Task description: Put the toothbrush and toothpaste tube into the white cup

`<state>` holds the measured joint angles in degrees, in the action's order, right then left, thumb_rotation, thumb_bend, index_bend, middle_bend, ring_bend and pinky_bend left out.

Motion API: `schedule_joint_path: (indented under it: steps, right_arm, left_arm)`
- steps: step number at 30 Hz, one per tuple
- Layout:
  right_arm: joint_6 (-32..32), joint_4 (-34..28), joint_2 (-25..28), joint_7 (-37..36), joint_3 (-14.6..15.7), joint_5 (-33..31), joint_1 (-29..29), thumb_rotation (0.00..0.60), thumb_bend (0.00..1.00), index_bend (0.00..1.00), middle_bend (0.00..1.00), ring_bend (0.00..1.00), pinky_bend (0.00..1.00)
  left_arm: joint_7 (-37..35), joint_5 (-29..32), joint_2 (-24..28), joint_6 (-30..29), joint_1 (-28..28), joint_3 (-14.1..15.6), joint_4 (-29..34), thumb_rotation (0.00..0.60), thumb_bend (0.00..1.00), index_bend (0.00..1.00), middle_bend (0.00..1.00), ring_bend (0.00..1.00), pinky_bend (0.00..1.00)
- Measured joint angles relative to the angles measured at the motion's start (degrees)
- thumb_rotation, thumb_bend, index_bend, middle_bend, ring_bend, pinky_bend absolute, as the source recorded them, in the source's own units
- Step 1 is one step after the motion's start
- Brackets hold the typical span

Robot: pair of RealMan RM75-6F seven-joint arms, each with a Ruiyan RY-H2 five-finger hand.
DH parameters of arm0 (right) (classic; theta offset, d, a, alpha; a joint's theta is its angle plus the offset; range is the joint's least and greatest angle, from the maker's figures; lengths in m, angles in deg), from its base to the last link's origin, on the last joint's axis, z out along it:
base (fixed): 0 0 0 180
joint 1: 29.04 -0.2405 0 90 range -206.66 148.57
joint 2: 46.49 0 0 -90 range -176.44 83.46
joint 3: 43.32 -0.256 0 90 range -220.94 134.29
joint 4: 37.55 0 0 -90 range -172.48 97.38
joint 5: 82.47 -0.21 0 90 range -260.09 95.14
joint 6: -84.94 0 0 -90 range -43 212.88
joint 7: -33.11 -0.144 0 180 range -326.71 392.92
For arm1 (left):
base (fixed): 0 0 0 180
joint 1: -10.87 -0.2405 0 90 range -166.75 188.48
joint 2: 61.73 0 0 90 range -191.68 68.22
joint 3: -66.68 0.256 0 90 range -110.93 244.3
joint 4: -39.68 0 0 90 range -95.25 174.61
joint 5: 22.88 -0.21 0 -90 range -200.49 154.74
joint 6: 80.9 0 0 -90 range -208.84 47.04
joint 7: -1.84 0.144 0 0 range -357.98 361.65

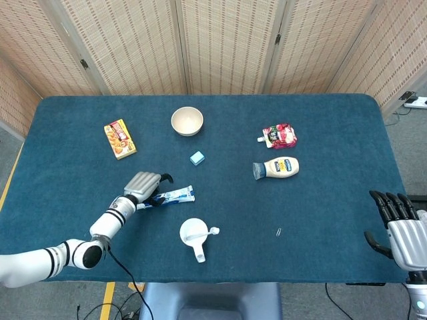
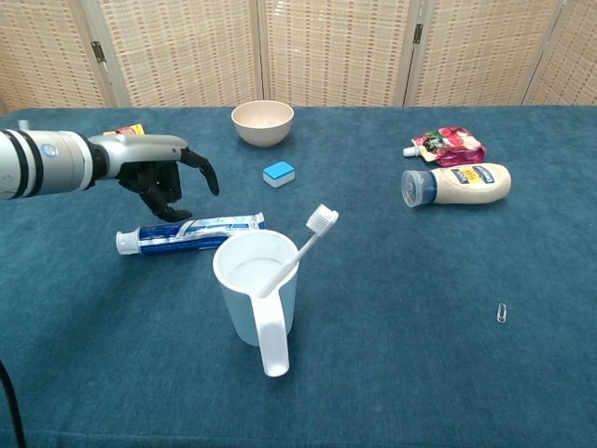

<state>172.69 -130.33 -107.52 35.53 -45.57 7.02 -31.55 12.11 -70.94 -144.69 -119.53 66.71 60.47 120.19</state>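
The toothbrush (image 2: 298,250) already stands in the white cup (image 2: 256,289), leaning with its bristle head over the rim, so half the job looks done. The cup sits near the front edge of the surface (image 1: 333,213), a little left of the middle, its handle pointing toward the front edge. The toothpaste tube (image 2: 191,232) still lies flat on the surface just behind and to the left of the cup, cap end pointing toward the left edge. The left robot hand (image 2: 159,173) hangs over the cap end of the tube with its fingers spread and curved downward, holding nothing; whether any fingertip touches the tube cannot be told. The right robot hand (image 1: 400,227) rests off the front right corner, fingers apart and empty. What remains, by my judgement, is to grasp the tube, lift it and stand it in the cup beside the toothbrush.
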Motion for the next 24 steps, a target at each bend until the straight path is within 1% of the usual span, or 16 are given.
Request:
schedule_joint_path:
  steps: [4, 11, 18, 24]
  right_arm:
    - [-0.81, 0.34, -0.06, -0.20, 0.19, -0.30, -0.10, 0.600, 0.21, 0.00, 0.14, 0.10, 0.10]
    - [-1.24, 0.88, -0.18, -0.67, 0.09, -0.55, -0.32, 0.600, 0.21, 0.00, 0.14, 0.10, 0.10]
    - [-1.79, 1.17, -0.38, -0.77, 0.07, -0.69, -0.59, 0.600, 0.21, 0.00, 0.14, 0.10, 0.10]
    - [-1.90, 1.09, -0.36, -0.67, 0.05, -0.76, -0.66, 0.600, 0.21, 0.00, 0.14, 0.10, 0.10]
  left_arm:
    - [1.56, 2.63, -1.28, 1.60, 1.14, 0.49, -1.08, 0.600, 0.43, 0.32, 1.00, 0.96, 1.00]
    - [2.94, 3.80, -2.03, 1.96, 1.67, 1.38, -1.23, 0.600, 0.43, 0.35, 1.00, 0.96, 1.00]
    - [3.61, 2.04, -1.47, 1.72, 1.57, 2.10, 1.07, 0.600, 0.43, 0.39, 1.00, 0.96, 1.00]
    - [4.30, -0.35, -1.43, 0.62, 1.21, 2.77, 1.59, 0.600, 0.43, 0.39, 1.00, 0.96, 1.00]
